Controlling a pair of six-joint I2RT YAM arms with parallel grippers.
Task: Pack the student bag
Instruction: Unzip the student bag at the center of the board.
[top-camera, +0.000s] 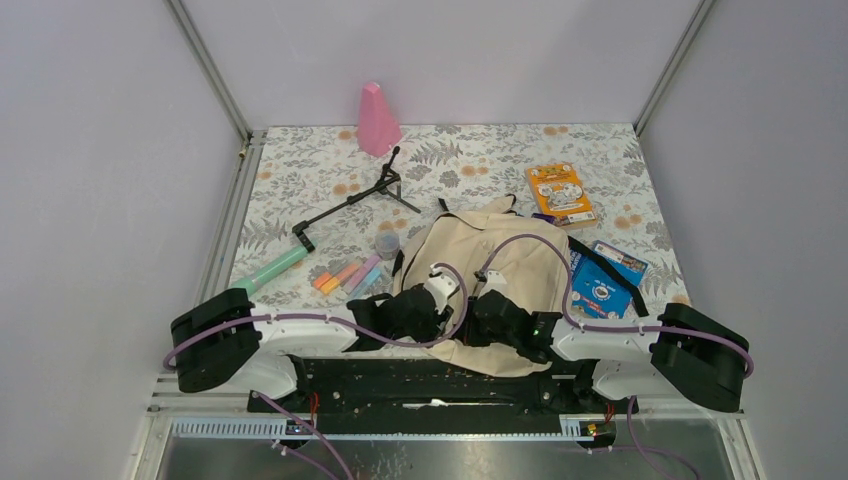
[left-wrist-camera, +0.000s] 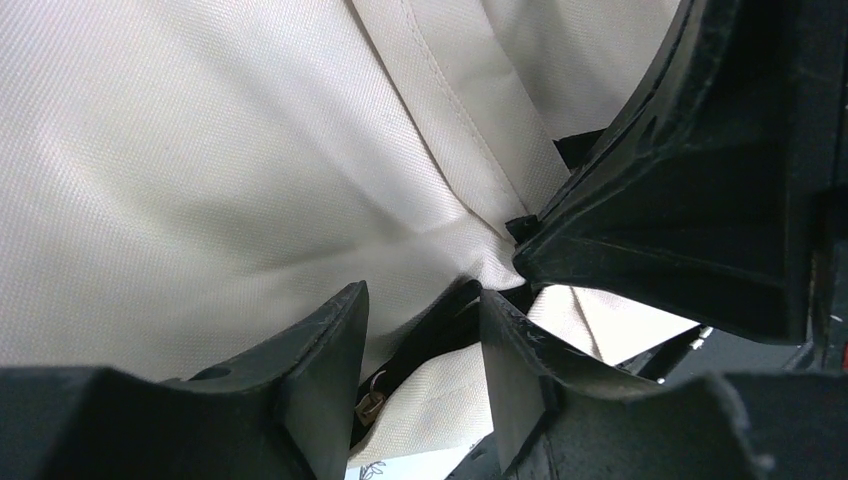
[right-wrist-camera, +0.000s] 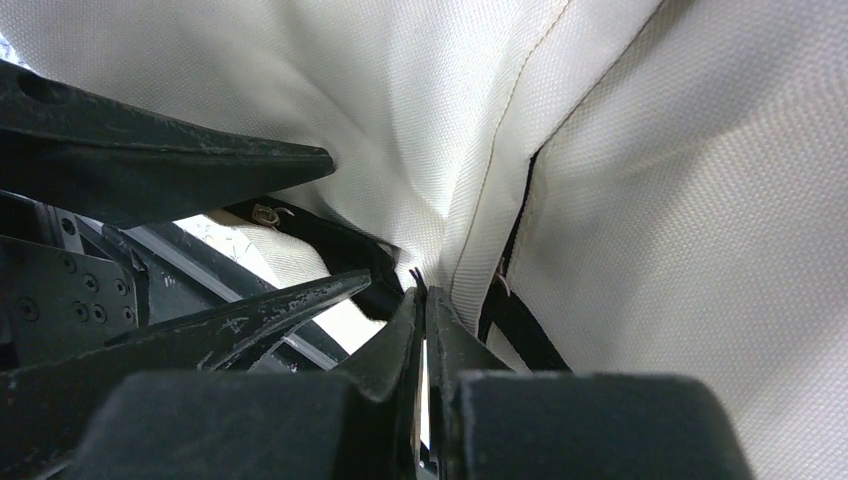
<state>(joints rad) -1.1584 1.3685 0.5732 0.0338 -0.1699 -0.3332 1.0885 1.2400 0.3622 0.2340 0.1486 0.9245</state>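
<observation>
The student bag (top-camera: 500, 255) is a cream backpack lying in the middle of the table, its near end under both grippers. My left gripper (top-camera: 450, 308) is open. In the left wrist view (left-wrist-camera: 422, 300) its fingers straddle a black zipper strip (left-wrist-camera: 440, 325) and a fold of cream fabric without closing on them. My right gripper (top-camera: 481, 305) sits just to its right. In the right wrist view (right-wrist-camera: 421, 292) it is shut, pinching a thin black edge of the bag at its tips. The bag's inside is hidden.
An orange book (top-camera: 560, 193) and a blue pack (top-camera: 605, 282) lie right of the bag. Pastel markers (top-camera: 348, 276), a teal cylinder (top-camera: 270, 268), a small jar (top-camera: 387, 244) and a black stand (top-camera: 355, 200) lie to the left. A pink cone (top-camera: 377, 120) stands at the back.
</observation>
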